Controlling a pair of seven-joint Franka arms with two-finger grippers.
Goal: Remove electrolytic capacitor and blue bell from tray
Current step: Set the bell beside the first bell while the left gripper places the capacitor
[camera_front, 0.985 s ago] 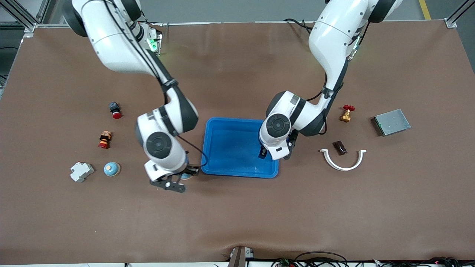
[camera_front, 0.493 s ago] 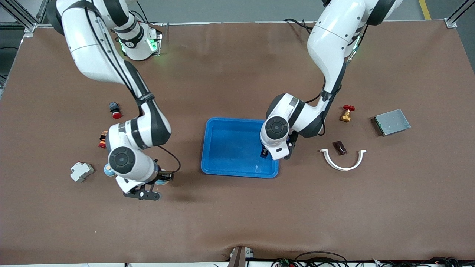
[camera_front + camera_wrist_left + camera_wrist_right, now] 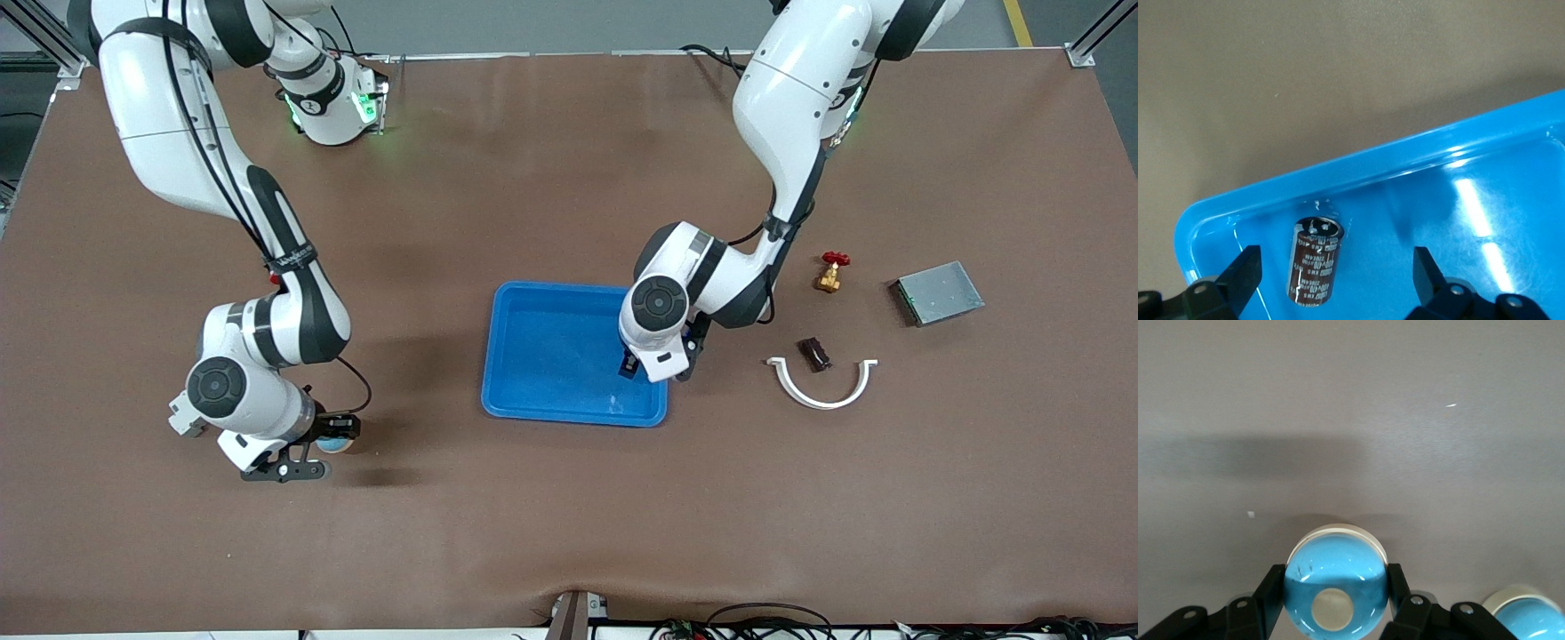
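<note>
Right gripper (image 3: 1335,603), fingers clamped on the blue bell (image 3: 1335,577), has carried it clear of the tray (image 3: 533,404): bell removed. Left gripper (image 3: 1338,280) spread open, electrolytic capacitor (image 3: 1315,261) between its fingers, in tray.

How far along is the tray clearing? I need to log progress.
Half done: the right claw is shut on the blue bell, already out of the tray, over the table near a second bell. Left: the capacitor lies in the tray, between the open left claw's fingers, not yet gripped.
</note>
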